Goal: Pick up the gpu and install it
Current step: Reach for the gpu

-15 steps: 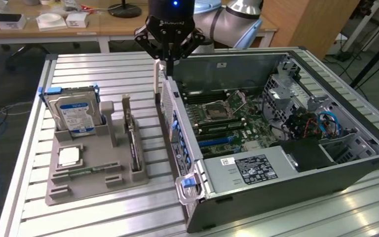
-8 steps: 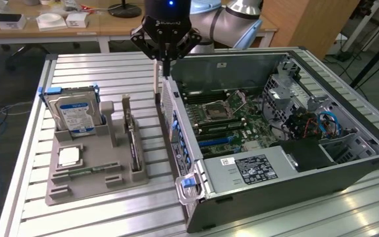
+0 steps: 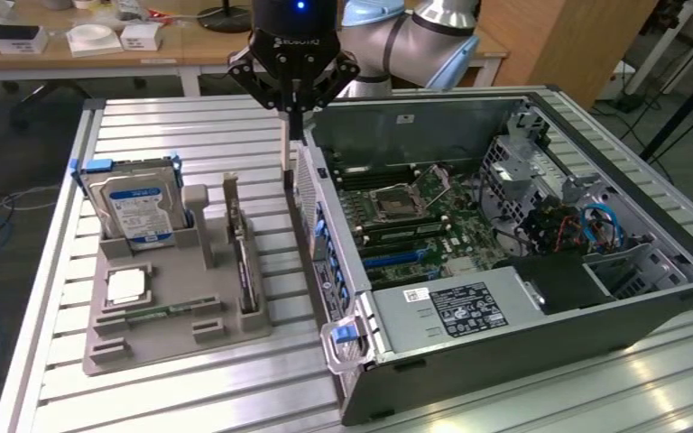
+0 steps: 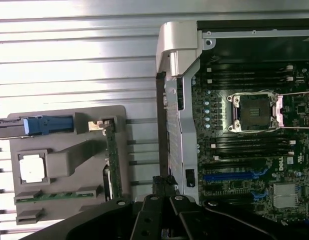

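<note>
claw (image 3: 290,135) pressed together | gpu (image 3: 246,271) — thin dark card — upright in grey tray (image 3: 154,347)

Closed end effector (image 3: 291,113) pointing straight down, elbow (image 3: 431,32) bent

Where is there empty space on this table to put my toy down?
The silver slatted table is bare beyond the grey plastic parts tray, toward the far edge, and along the near edge in front of that tray. It is crowded in the thin gap between the tray and the open black computer case, where the black end effector hangs.
</note>
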`<state>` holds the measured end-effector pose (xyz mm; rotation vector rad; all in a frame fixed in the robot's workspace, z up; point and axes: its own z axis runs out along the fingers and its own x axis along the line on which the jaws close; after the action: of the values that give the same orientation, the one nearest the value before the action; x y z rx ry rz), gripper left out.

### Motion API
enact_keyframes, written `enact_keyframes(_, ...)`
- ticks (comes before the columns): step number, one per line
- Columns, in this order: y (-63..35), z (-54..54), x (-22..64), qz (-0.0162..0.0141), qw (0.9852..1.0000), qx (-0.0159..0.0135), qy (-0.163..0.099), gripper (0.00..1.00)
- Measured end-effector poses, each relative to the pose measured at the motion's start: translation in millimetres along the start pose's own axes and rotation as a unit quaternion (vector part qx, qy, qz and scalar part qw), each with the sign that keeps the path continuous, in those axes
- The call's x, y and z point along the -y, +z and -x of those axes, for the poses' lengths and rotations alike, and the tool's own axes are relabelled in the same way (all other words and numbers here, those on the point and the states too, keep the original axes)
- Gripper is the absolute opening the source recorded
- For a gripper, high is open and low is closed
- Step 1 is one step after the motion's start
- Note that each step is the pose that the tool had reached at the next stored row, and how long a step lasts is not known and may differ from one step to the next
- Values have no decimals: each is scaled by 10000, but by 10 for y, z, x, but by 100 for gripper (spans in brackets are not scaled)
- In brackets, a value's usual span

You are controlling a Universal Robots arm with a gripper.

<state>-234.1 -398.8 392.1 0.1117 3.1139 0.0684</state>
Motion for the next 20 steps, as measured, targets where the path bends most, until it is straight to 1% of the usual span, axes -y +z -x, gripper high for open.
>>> enact_keyframes(20, -4, -186, 13, 0, 10000, 0, 0, 11)
